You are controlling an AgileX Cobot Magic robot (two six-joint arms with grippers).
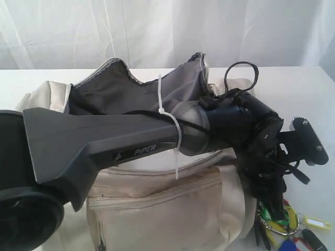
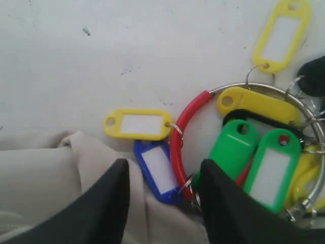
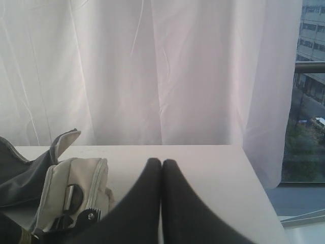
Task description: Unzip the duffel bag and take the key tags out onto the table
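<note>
The cream duffel bag (image 1: 157, 209) lies on the white table (image 1: 309, 89) with its top unzipped and dark grey lining (image 1: 120, 91) showing. The key tags (image 1: 285, 230) rest on the table by the bag's right end. My left gripper (image 1: 275, 201) has reached across and points down just over them. In the left wrist view that gripper (image 2: 165, 165) is open, fingers spread apart above a blue tag (image 2: 158, 170) and the red ring (image 2: 177, 137), with bag fabric (image 2: 45, 162) beside. Green and yellow tags (image 2: 254, 147) lie spread on the table (image 2: 127, 51). My right gripper (image 3: 162, 162) is shut on nothing.
A white curtain (image 3: 152, 71) hangs behind the table. Past the table's right side is a window. The bag's end pocket with a black D-ring (image 3: 71, 198) sits beside the right gripper. The left arm's body (image 1: 104, 141) covers the bag's middle.
</note>
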